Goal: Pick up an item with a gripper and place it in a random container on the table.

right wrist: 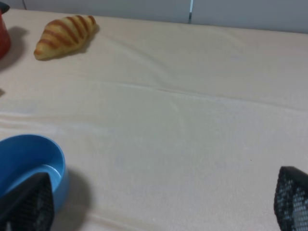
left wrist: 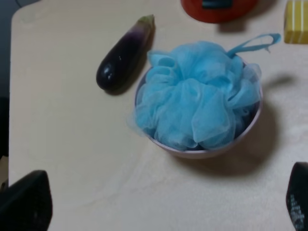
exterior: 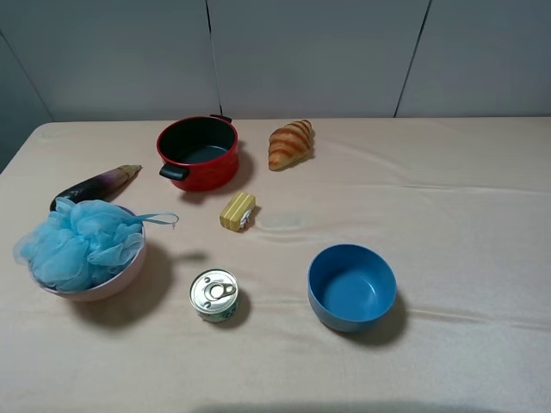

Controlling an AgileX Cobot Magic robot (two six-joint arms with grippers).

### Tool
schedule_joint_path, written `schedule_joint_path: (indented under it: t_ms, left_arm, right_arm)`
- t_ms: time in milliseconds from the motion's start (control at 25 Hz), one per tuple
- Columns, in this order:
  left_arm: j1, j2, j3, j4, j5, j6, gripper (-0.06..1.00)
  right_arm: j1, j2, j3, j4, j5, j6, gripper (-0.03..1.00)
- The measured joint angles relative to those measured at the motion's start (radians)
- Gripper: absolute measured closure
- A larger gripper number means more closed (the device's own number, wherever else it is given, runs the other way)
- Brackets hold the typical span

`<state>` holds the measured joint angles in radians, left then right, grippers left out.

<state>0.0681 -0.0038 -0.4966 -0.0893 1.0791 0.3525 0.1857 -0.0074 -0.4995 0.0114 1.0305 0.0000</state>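
The light-blue mesh pouf (exterior: pixel 77 241) lies inside the pale-pink bowl (exterior: pixel 127 268) at the left of the table (exterior: pixel 448 224), its ribbon loop hanging over the rim toward the middle. From the left wrist view the pouf (left wrist: pixel 197 110) fills the bowl (left wrist: pixel 204 153), and my left gripper (left wrist: pixel 161 214) hovers above and apart from it, open, holding nothing. My right gripper (right wrist: pixel 159 211) is open too, above bare cloth beside the blue bowl (right wrist: pixel 29 161). Neither arm shows in the high view.
An eggplant (exterior: pixel 95 185) lies just behind the pink bowl. A red pot (exterior: pixel 198 152) and a croissant (exterior: pixel 291 143) stand at the back. A yellow block (exterior: pixel 238 211), a tin can (exterior: pixel 214 295) and the blue bowl (exterior: pixel 351 286) occupy the middle.
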Motion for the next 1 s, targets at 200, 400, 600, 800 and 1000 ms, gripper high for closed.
schedule_joint_path:
  t_ms: [200,400,600,800,1000]
  left_arm:
    - [0.000,0.000,0.000,0.000,0.000,0.004,-0.04]
    - [0.000,0.000,0.000,0.000,0.000,0.004,-0.04]
    - [0.000,0.000,0.000,0.000,0.000,0.005,-0.04]
    - [0.000,0.000,0.000,0.000,0.000,0.005,-0.04]
    - [0.000,0.000,0.000,0.000,0.001,0.005,-0.04]
  right_arm:
    - [0.000,0.000,0.000,0.000,0.000,0.000,0.27]
    - [0.000,0.000,0.000,0.000,0.000,0.000,0.27]
    - [0.000,0.000,0.000,0.000,0.000,0.000,0.27]
    - [0.000,0.000,0.000,0.000,0.000,0.000,0.27]
    - [0.000,0.000,0.000,0.000,0.000,0.000,0.27]
